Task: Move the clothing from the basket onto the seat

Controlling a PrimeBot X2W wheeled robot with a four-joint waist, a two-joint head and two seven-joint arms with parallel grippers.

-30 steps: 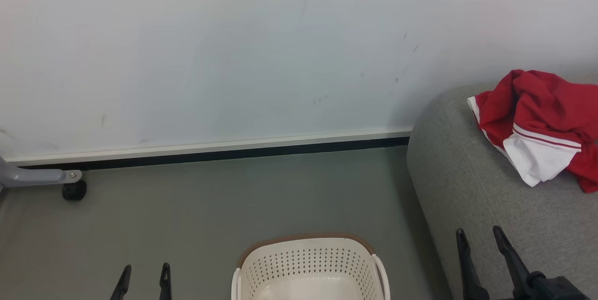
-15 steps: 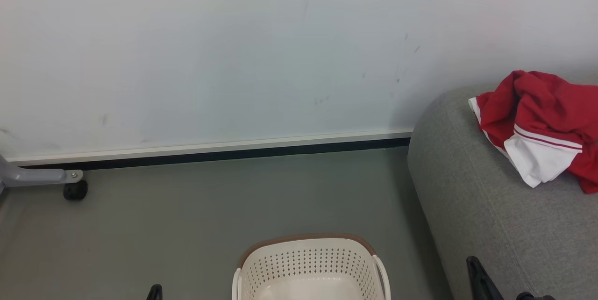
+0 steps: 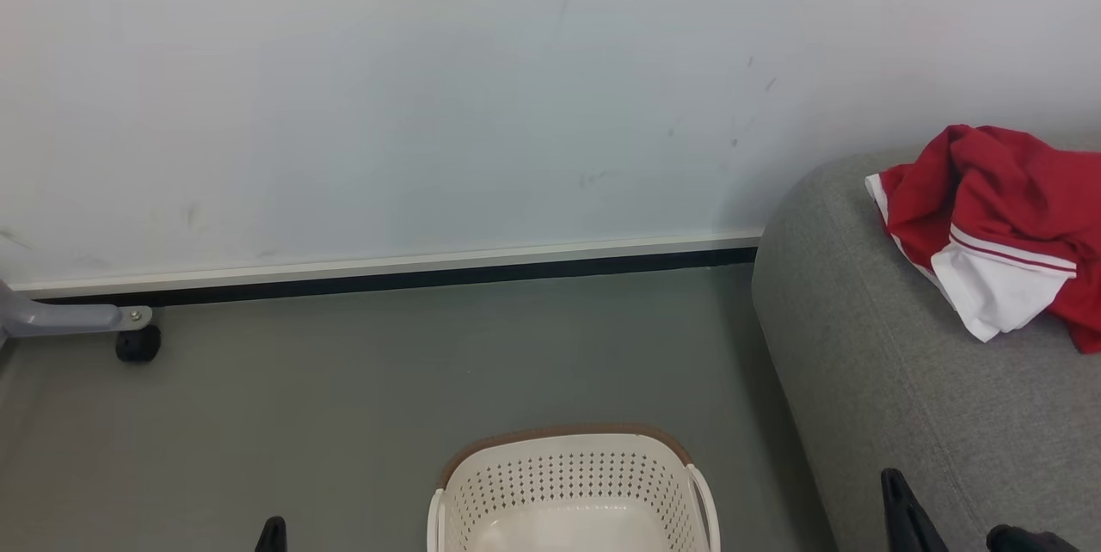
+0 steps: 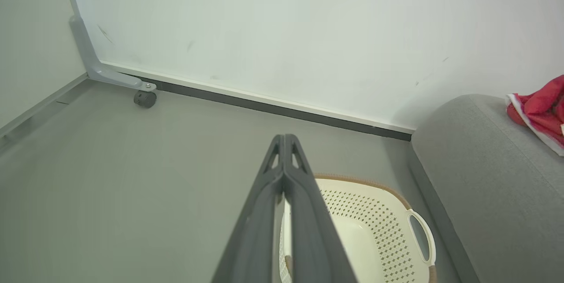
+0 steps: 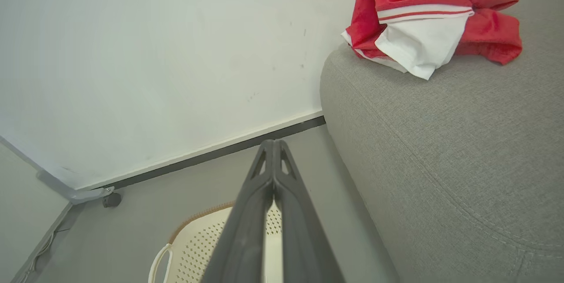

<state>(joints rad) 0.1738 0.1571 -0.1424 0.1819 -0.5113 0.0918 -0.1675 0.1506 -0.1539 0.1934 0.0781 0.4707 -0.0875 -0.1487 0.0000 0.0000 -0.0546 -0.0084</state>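
I see left gripper (image 4: 284, 138) and right gripper (image 5: 273, 143) clenched empty, lower than before; clothing (image 3: 998, 208) unmoved on seat (image 3: 860, 363) corner; basket (image 3: 563, 433) apparently empty.

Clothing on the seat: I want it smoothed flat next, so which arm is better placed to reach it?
Right. The right gripper sits by the seat that holds the clothing, on the robot's right; the left gripper is across the basket, over the floor. Both jaws are shut.
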